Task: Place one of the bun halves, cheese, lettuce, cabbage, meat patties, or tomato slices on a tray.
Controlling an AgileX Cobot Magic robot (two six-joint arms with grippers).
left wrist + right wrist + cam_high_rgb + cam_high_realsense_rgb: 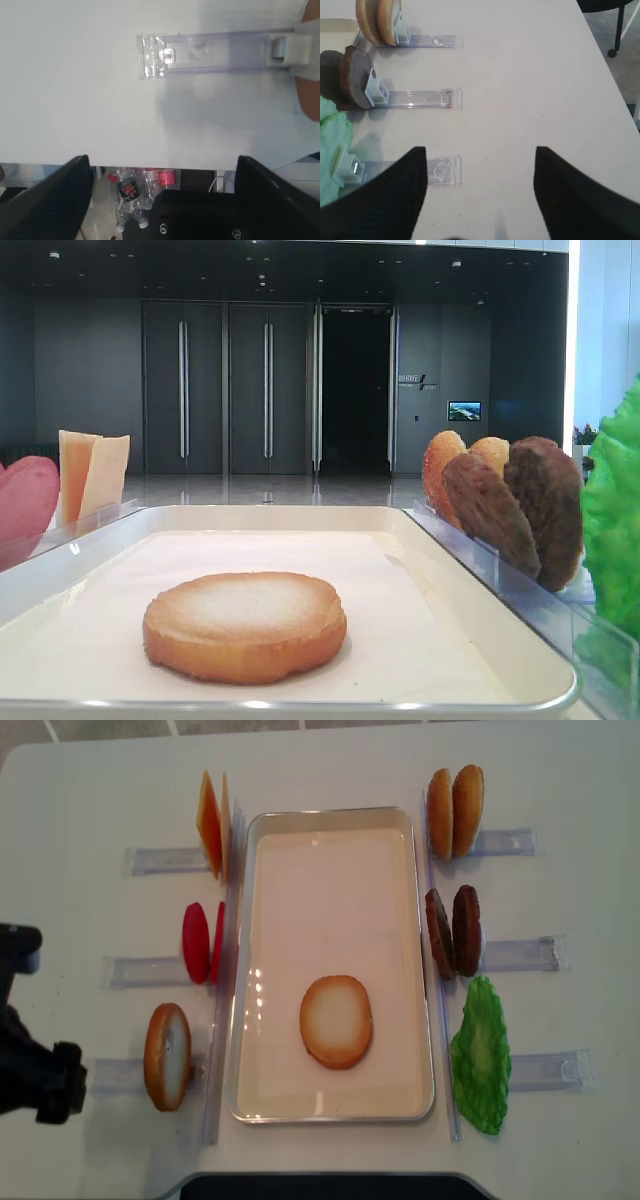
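Observation:
One bun half (pixel 336 1021) lies flat on the white tray (pixel 330 870), pale face up, seen close in the high view as bun half (pixel 245 625) on tray (pixel 480 640). A second bun half (pixel 167 1056) stands in a clear rack left of the tray. Cheese (pixel 210 825) and tomato slices (pixel 200 942) stand behind it. Meat patties (pixel 452 932) and lettuce (pixel 480 1055) stand right of the tray. My left gripper (pixel 161 162) is open and empty at the table's left edge, its arm (pixel 35 1070) beside the standing bun. My right gripper (pixel 480 150) is open and empty over bare table right of the lettuce (pixel 332 135).
Two golden rounded pieces (pixel 455 812) stand at the back right. Clear plastic rack rails (pixel 515 955) stick outward from each food on both sides. Under the left gripper the table edge (pixel 150 165) drops off, with empty bottles (pixel 132 197) on the floor below.

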